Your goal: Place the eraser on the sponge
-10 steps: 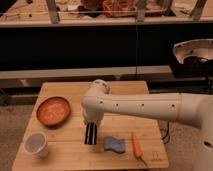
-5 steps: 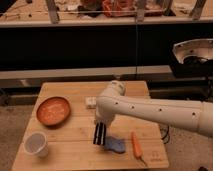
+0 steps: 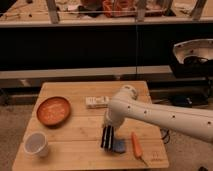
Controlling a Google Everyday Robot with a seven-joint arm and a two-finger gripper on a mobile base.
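Observation:
The white arm reaches in from the right over the wooden table point(image 3: 75, 131). My gripper point(image 3: 107, 136) points straight down near the table's front edge. It is shut on the eraser point(image 3: 106, 143), a dark block with a thin light stripe that hangs upright just above the wood. The sponge point(image 3: 120, 147), a small blue pad, lies right beside the eraser's lower end on its right. The gripper and eraser cover the sponge's left edge. I cannot tell whether the eraser touches the sponge.
An orange carrot point(image 3: 136, 145) lies just right of the sponge. A white labelled box point(image 3: 97, 101) sits behind the arm. A red-orange bowl point(image 3: 53, 110) stands at the left. A white cup point(image 3: 36, 144) is at the front left corner.
The gripper with the eraser has moved to the right, from left of the sponge to its left edge. The sponge, carrot, bowl and cup have stayed put.

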